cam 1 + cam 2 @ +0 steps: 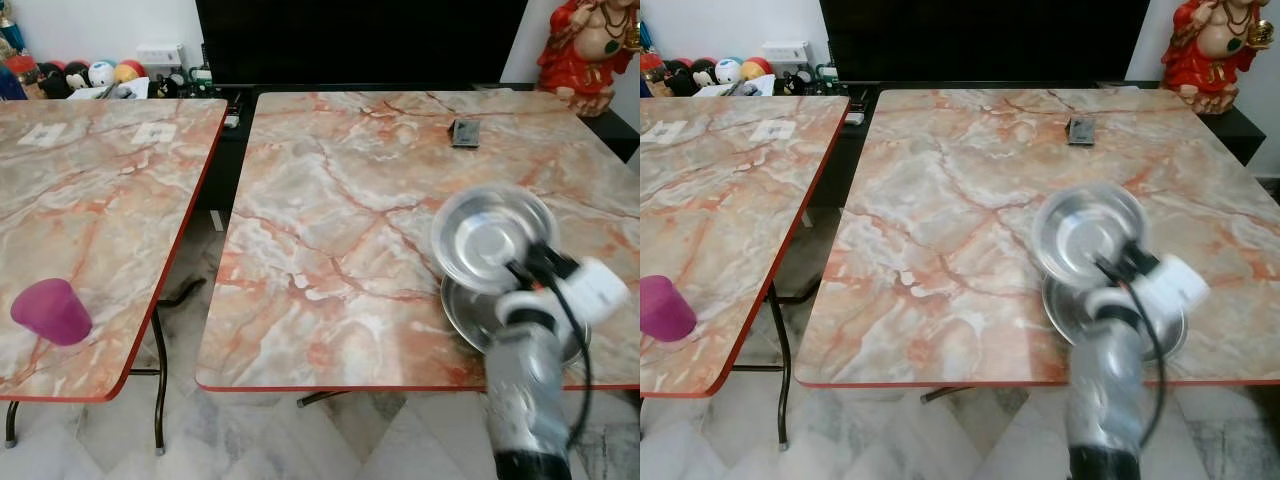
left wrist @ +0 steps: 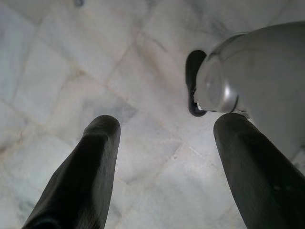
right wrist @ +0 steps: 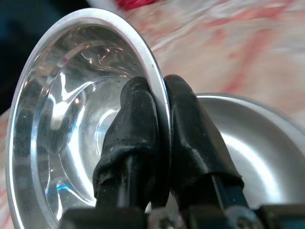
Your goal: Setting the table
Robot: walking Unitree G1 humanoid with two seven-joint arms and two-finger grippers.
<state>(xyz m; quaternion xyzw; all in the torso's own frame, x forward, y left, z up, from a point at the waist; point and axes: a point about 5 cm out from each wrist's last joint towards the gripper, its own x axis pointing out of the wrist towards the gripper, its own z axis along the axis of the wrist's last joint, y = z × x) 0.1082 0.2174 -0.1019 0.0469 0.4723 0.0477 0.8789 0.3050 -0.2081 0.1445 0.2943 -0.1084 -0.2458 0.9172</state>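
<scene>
My right gripper [image 1: 522,270] is shut on the rim of a shiny steel bowl [image 1: 490,238], holding it tilted above the right marble table [image 1: 360,190]. In the right wrist view the two black fingers [image 3: 138,129] pinch the bowl's rim [image 3: 143,52] between them. Under the bowl a steel plate [image 1: 462,315] lies flat near the table's front right edge. A purple cup [image 1: 50,311] lies on its side on the left table [image 1: 90,190]. My left gripper [image 2: 159,157] hangs open over the tiled floor, nothing between its fingers.
A small dark device [image 1: 464,132] lies at the far side of the right table. A red statue [image 1: 590,45] stands at the back right. Toys and a socket strip [image 1: 110,75] crowd the back left. A gap of tiled floor [image 1: 190,300] separates the two tables.
</scene>
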